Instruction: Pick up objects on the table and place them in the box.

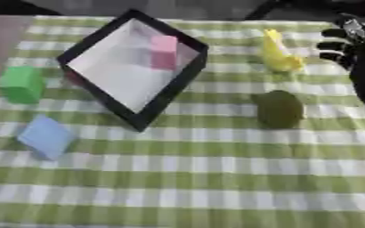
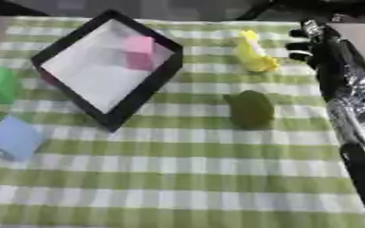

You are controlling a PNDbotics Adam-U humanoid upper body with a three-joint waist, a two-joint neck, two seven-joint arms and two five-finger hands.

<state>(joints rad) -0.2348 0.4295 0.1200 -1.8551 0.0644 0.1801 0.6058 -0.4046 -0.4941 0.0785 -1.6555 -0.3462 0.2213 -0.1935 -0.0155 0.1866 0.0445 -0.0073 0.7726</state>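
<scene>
left eye view: box (image 1: 174,87) holds a pink block (image 1: 164,52); to its right lie a yellow object (image 1: 279,57) and an olive object (image 1: 280,108), to its left a green block (image 1: 20,84) and a blue block (image 1: 47,137).

right eye view: right hand (image 2: 319,42), fingers spread and empty, hovers just right of the yellow object; a misjudged reach could nudge it toward the box. left hand unseen.

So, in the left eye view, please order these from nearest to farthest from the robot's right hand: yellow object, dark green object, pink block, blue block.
From the right hand, at the far right edge:
1. yellow object, just to its left
2. dark green object, closer to the robot, right of centre
3. pink block, inside the box
4. blue block, on the left side
</scene>
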